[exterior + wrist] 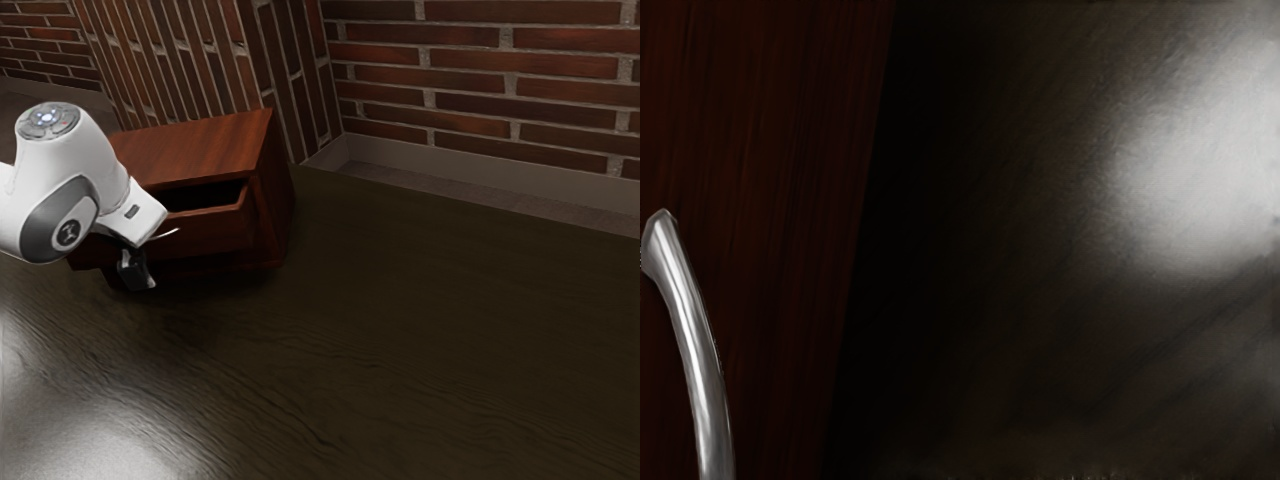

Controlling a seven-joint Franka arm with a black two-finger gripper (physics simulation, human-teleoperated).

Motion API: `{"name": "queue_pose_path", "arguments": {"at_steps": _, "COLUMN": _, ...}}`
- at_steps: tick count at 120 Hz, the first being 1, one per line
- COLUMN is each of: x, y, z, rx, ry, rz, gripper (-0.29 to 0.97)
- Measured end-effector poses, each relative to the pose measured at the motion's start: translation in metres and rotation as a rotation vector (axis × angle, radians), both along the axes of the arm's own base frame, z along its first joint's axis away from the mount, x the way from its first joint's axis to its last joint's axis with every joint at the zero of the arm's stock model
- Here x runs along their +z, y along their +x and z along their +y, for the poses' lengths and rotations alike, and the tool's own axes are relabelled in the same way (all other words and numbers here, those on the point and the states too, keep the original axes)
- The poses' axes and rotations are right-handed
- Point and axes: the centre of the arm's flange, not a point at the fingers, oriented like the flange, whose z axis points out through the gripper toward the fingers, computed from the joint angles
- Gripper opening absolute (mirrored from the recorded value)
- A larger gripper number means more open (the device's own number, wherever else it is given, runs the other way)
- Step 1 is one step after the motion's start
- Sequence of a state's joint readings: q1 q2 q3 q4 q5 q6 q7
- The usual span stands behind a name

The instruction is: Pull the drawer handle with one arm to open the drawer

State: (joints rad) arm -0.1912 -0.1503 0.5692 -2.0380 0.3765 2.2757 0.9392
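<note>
Reaching low against a reddish-brown wooden drawer (205, 225), which is standing slightly open, the black two-finger gripper (136, 272) is hiding its grip: clenched or released, I cannot tell. The curved silver metal handle (690, 350) is sitting off-centre from the hand, likely risking a slip when pulling.

- Cabinet (195, 150): reddish-brown wood, fine grain.
- Drawer handle (695, 340): shiny silver.
- Table (400, 350): dark brown, streaky grain, pale glare.
- Wall (480, 70): red-brown bricks, grey mortar.
- My arm (70, 170): white, grey joint caps.

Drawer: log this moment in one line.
drawer: partly open | handle: metal bar on drawer front | claw: low at drawer front | cabinet: on dark table
</note>
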Motion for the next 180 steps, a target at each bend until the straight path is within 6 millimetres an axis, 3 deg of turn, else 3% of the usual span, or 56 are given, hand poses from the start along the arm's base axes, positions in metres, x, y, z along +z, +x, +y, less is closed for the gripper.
{"name": "queue_pose_path", "arguments": {"at_steps": 35, "x": -0.005, "y": -0.028, "z": -0.008, "rx": -0.020, "ry": -0.042, "rz": 0.000, "gripper": 0.68}}
{"name": "queue_pose_path", "arguments": {"at_steps": 60, "x": 0.003, "y": -0.051, "z": -0.020, "rx": -0.063, "ry": -0.036, "rz": -0.018, "gripper": 0.62}}
{"name": "queue_pose_path", "arguments": {"at_steps": 98, "x": 0.012, "y": -0.097, "z": -0.039, "rx": -0.075, "ry": -0.001, "rz": -0.027, "gripper": 0.66}}
{"name": "queue_pose_path", "arguments": {"at_steps": 127, "x": 0.021, "y": -0.118, "z": -0.042, "rx": -0.058, "ry": 0.020, "rz": -0.038, "gripper": 0.67}}
{"name": "queue_pose_path", "arguments": {"at_steps": 155, "x": 0.060, "y": -0.135, "z": -0.051, "rx": -0.034, "ry": 0.081, "rz": -0.071, "gripper": 0.68}}
{"name": "queue_pose_path", "arguments": {"at_steps": 169, "x": 0.080, "y": -0.133, "z": -0.054, "rx": -0.032, "ry": 0.088, "rz": -0.090, "gripper": 0.68}}
{"name": "queue_pose_path", "arguments": {"at_steps": 180, "x": 0.110, "y": -0.118, "z": -0.058, "rx": -0.025, "ry": 0.060, "rz": -0.103, "gripper": 0.68}}
